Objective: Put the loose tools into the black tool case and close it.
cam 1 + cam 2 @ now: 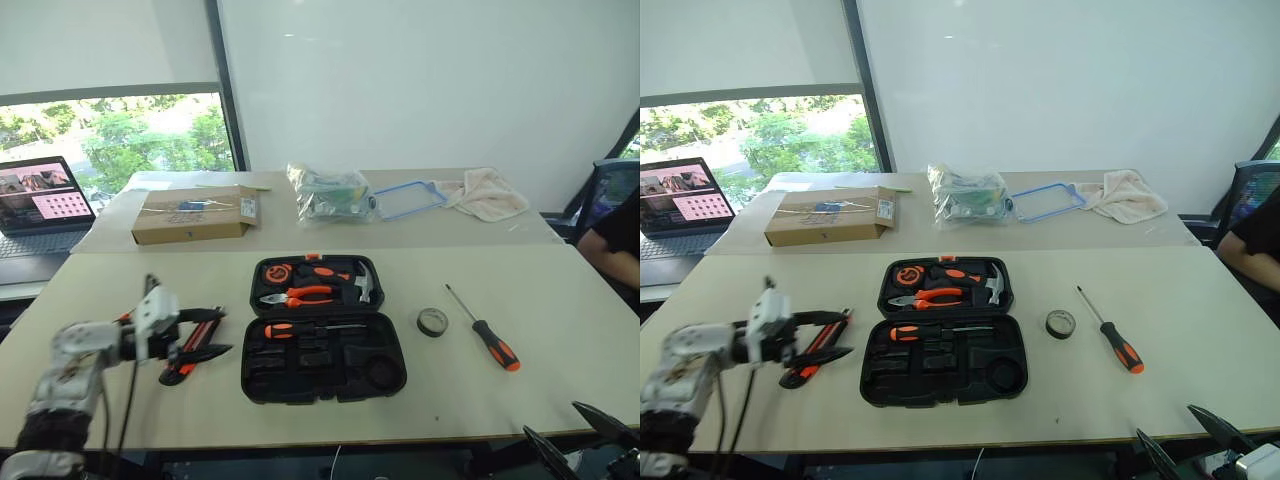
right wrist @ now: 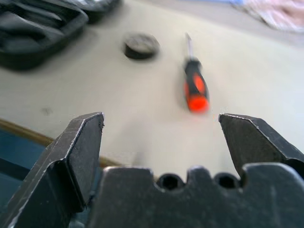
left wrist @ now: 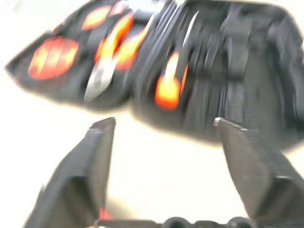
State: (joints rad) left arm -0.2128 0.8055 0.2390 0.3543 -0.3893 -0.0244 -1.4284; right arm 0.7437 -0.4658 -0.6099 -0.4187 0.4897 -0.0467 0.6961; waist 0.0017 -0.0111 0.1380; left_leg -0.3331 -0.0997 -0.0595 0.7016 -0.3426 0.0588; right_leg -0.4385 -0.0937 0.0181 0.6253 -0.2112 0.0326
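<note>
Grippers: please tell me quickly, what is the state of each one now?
Left gripper: open, holding nothing.
Right gripper: open, holding nothing.

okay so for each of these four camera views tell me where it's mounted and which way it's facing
Left and right eye views: head-mounted, looking forward and down at the open black tool case on the table; the left end effector shows.
Left wrist view: on the left wrist, facing the case past its open fingers.
Right wrist view: on the right wrist, facing the tape roll and screwdriver, which the eye views share.
</note>
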